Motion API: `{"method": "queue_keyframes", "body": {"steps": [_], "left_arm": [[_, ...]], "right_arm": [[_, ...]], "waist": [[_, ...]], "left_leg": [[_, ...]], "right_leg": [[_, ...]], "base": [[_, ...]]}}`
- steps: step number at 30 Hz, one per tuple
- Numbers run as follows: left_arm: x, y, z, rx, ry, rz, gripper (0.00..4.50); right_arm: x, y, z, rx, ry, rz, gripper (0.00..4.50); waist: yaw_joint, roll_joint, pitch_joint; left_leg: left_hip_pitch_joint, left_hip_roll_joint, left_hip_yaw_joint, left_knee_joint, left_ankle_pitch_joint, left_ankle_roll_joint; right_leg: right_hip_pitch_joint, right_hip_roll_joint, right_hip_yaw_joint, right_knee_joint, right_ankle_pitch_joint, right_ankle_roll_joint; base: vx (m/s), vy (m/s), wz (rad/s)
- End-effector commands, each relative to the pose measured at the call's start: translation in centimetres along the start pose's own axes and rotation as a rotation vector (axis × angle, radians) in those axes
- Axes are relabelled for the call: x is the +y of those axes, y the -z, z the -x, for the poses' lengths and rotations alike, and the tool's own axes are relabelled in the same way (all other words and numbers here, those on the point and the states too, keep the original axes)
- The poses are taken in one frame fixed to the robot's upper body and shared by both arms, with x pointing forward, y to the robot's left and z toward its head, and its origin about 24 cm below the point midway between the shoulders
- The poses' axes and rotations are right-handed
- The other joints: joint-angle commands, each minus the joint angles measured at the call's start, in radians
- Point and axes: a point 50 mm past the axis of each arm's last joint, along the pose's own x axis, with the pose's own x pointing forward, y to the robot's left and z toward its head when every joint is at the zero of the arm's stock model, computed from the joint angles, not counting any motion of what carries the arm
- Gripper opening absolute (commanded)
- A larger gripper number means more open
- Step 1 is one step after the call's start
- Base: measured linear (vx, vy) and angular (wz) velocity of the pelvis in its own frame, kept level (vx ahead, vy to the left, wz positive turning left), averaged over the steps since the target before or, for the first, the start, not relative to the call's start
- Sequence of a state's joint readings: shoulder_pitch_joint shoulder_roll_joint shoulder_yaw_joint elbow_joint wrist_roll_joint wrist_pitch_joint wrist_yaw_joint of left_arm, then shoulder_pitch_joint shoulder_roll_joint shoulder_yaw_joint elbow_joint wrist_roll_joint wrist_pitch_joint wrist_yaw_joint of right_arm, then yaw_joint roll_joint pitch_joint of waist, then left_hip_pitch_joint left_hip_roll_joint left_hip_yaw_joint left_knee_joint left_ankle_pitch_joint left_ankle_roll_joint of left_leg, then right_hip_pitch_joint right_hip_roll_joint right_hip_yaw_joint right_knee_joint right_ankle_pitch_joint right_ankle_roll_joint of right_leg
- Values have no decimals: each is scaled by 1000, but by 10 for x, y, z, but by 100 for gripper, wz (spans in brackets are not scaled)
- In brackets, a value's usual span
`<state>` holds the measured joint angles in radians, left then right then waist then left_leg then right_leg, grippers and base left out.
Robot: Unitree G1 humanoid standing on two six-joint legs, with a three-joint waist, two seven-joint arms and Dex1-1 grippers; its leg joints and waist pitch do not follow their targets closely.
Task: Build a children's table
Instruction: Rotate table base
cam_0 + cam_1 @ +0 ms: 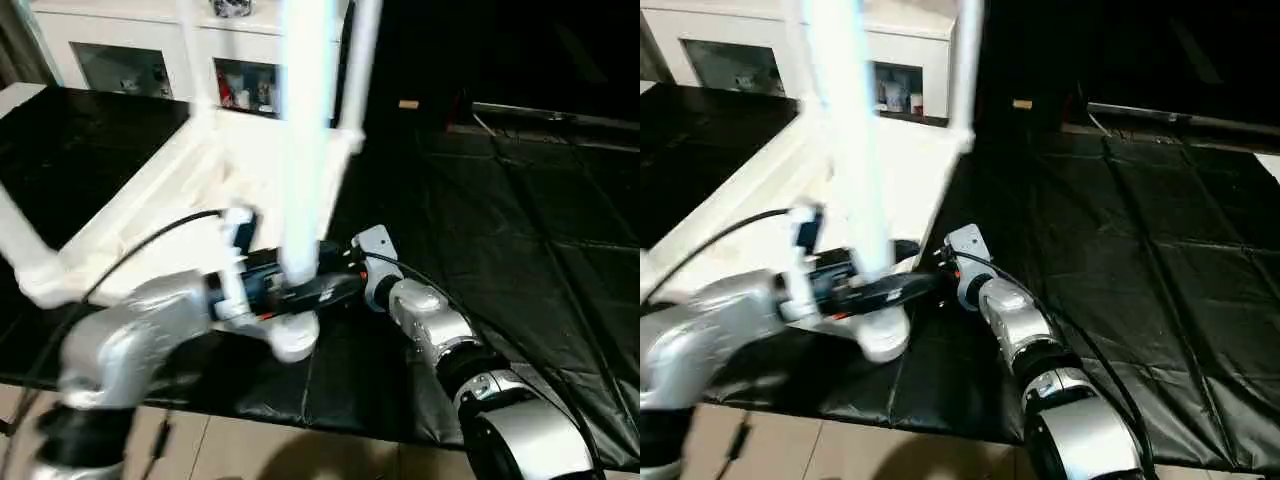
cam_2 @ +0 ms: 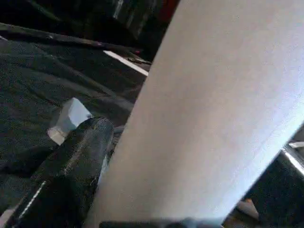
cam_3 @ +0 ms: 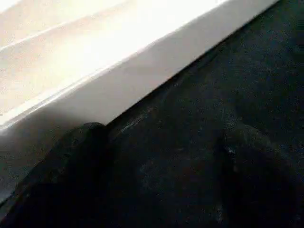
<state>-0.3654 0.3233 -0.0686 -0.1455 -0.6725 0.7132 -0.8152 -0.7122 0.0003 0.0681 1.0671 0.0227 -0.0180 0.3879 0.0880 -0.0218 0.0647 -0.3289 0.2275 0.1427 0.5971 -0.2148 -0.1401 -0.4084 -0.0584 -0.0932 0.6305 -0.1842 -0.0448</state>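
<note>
Black quilted mat [image 1: 500,200] is covering the floor, w/ a white glass-door cabinet [image 1: 150,60] standing behind it at the back. Table top [image 1: 180,190] is lying upside down on the mat, ribbed underside facing up, tan floor strip [image 1: 260,450] showing along the mat's near edge.

Near leg [image 1: 305,150] is standing upright in the near corner socket [image 1: 292,338], rising out past the frame's upper edge. Two more legs are standing at the far corners: one at the far right corner [image 1: 360,60], one beside the cabinet [image 1: 188,50]. A 4th leg [image 1: 20,240] is tilting up from the left corner.

Left gripper [image 1: 300,290] is reaching across from the left, low on the near leg just above the socket. Its black fingers [image 2: 71,161] are sitting spread wide on either side of the leg; in the left wrist view the leg [image 2: 209,114] is lying right between them, one finger close against it. Whether they're actually pressing it, can't tell.

Right gripper [image 3: 156,180] is sitting low over the mat just beside the top's long white edge [image 3: 118,85], near the same corner. Its fingers [image 3: 256,171] are spread apart w/ only black mat between them, holding nothing.
</note>
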Motion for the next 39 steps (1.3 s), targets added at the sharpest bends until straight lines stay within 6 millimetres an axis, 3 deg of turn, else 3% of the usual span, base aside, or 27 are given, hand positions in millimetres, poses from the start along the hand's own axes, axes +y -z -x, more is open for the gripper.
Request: {"method": "queue_keyframes", "body": {"steps": [1,4,6,7,8,10,13,16,17,18,20,21,23,26,27,29,30,31,32,36,39], "left_arm": [[5,-3,-7,-6,-35,-42,447],[8,-8,-10,-33,-49,-72,447],[9,-12,-9,-56,-49,-95,447],[9,-12,-8,-55,-48,-101,447],[9,-12,-7,-54,-50,-102,447],[14,-10,5,-31,-68,-110,447],[19,-7,20,26,-67,-104,447],[26,-2,42,137,-74,-110,447],[27,-2,45,155,-75,-111,447],[28,-1,50,179,-80,-117,447],[37,0,68,264,-128,-176,447],[39,-1,73,294,-146,-203,447],[42,-2,79,332,-155,-236,447],[44,-1,89,436,-147,-264,447],[44,0,91,472,-140,-274,429],[45,4,93,535,-123,-294,418],[45,5,94,552,-116,-300,410],[46,6,93,570,-110,-317,398],[46,6,92,576,-107,-324,386],[49,7,83,582,-71,-351,366],[51,10,80,612,-47,-372,327]], "right_arm": [[-7,-5,0,-11,55,34,450],[-20,-4,7,-28,94,-5,450],[-33,-4,15,-67,127,-68,450],[-35,-5,17,-80,125,-83,450],[-36,-6,18,-87,127,-89,450],[-47,-11,29,-193,155,-144,450],[-53,-14,40,-252,171,-137,450],[-54,-11,54,-265,128,-108,450],[-53,-11,57,-266,115,-101,450],[-53,-10,59,-267,103,-84,450],[-50,-9,71,-262,35,-33,450],[-49,-10,75,-260,14,-15,450],[-48,-12,81,-262,-12,12,450],[-48,-14,94,-244,-68,50,450],[-47,-14,98,-235,-86,61,450],[-45,-15,102,-221,-118,82,450],[-45,-15,104,-216,-127,87,450],[-44,-15,106,-205,-145,100,450],[-44,-16,107,-200,-154,106,450],[-37,-18,113,-163,-273,149,450],[-33,-17,118,-135,-344,157,450]], "waist": [[2,26,-68],[3,25,-69],[7,37,-72],[6,30,-73],[6,32,-75],[4,42,-74],[1,44,-75],[3,47,-72],[-1,46,-71],[-1,55,-70],[-2,59,-64],[0,57,-64],[-2,63,-62],[0,66,-62],[3,59,-63],[3,58,-64],[4,53,-64],[4,38,-64],[8,50,-66],[9,46,-69],[13,41,-68]], "left_leg": [[-15,-6,20,-72,-154,-10],[-15,-8,20,-71,-152,-5],[-14,-6,19,-68,-133,-2],[-18,-6,20,-67,-121,5],[-19,-7,20,-66,-103,10],[-21,-10,19,-65,-102,20],[-22,-13,18,-64,-91,27],[-18,-15,20,-65,-111,34],[-21,-15,20,-66,-110,35],[-17,-13,19,-68,-125,32],[-15,-17,20,-70,-157,35],[-14,-16,20,-70,-162,37],[-13,-17,19,-71,-178,37],[-11,-14,17,-73,-177,33],[-11,-13,17,-73,-174,40],[-15,-12,16,-74,-164,40],[-15,-12,16,-74,-156,41],[-20,-13,17,-74,-140,44],[-18,-11,16,-73,-129,42],[-22,-12,17,-70,-110,45],[-23,-13,18,-69,-102,54]], "right_leg": [[67,-67,57,-74,-189,-176],[67,-65,57,-75,-197,-168],[67,-66,57,-70,-163,-173],[70,-64,57,-66,-131,-176],[71,-63,56,-64,-102,-184],[73,-62,56,-64,-83,-186],[76,-59,54,-63,-87,-186],[73,-56,54,-75,-141,-165],[74,-57,55,-72,-146,-159],[71,-59,53,-79,-188,-157],[68,-55,52,-93,-269,-134],[68,-57,52,-95,-282,-124],[64,-55,51,-99,-332,-102],[63,-57,51,-101,-350,-105],[63,-55,53,-100,-334,-102],[64,-57,53,-95,-321,-105],[64,-58,53,-96,-316,-107],[67,-58,54,-96,-305,-108],[65,-60,55,-91,-294,-114],[71,-62,55,-87,-249,-125],[70,-61,55,-88,-250,-120]], "base": [[0,0,0],[0,0,0],[0,0,0],[0,0,0],[0,0,0],[0,0,0],[0,0,0],[0,0,0],[0,0,0],[0,0,0],[0,0,0],[0,0,0],[0,0,0],[0,0,0],[0,0,0],[0,0,0],[0,0,0],[0,0,0],[0,0,0],[0,0,0],[0,0,0]]}}
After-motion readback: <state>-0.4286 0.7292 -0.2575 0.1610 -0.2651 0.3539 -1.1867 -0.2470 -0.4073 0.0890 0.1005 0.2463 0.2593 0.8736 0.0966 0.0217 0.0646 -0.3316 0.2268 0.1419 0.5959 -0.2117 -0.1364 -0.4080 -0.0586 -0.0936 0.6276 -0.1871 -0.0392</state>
